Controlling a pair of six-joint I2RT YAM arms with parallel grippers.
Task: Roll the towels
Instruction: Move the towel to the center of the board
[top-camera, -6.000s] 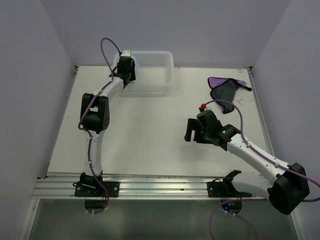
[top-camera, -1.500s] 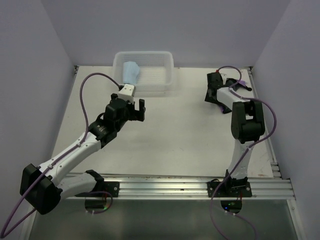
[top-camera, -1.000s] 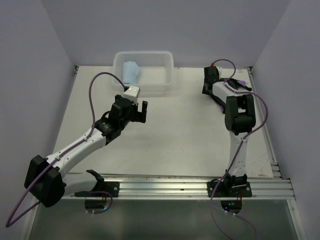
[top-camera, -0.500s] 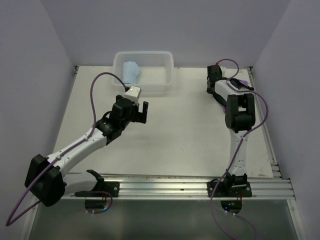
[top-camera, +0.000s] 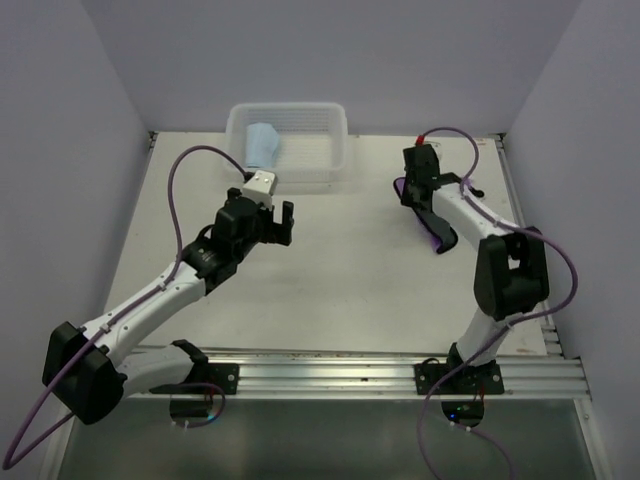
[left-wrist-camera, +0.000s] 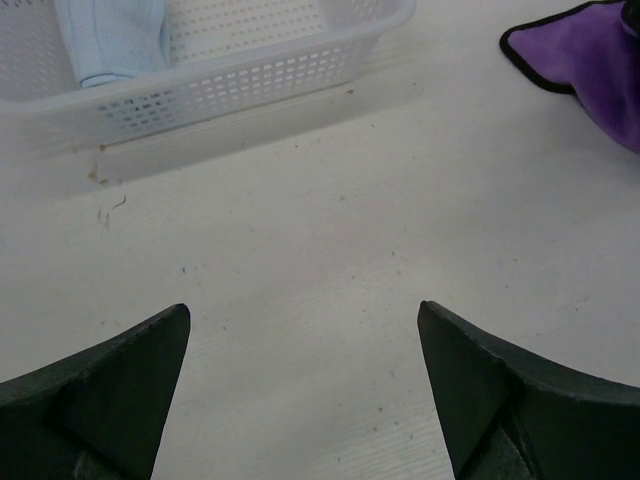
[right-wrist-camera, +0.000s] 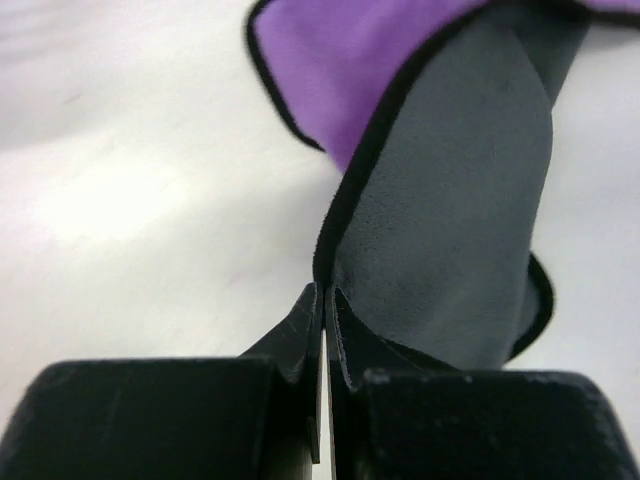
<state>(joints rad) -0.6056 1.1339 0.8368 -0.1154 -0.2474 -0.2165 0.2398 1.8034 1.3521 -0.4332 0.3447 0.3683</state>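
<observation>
The purple towel (top-camera: 437, 237) with its dark grey side trails across the table at the right; in the right wrist view its grey side (right-wrist-camera: 450, 220) hangs twisted, lifted at one edge. My right gripper (top-camera: 412, 196) is shut on that black-trimmed edge, its tip (right-wrist-camera: 323, 292) pinching the hem. The light blue towel (top-camera: 262, 145) lies bunched in the left end of the white basket (top-camera: 335, 150); the left wrist view also has this blue towel (left-wrist-camera: 110, 40). My left gripper (top-camera: 271, 226) hovers open over bare table in front of the basket, with nothing between its fingers (left-wrist-camera: 303, 310).
The white basket's perforated wall (left-wrist-camera: 250, 85) stands just beyond the left gripper. Grey walls close in the table on the left, back and right. A metal rail (top-camera: 320, 372) runs along the near edge, by the arm bases.
The right gripper closed on the purple towel's edge and drew it from the back right corner towards the middle of the table. The left arm shifted only slightly.
</observation>
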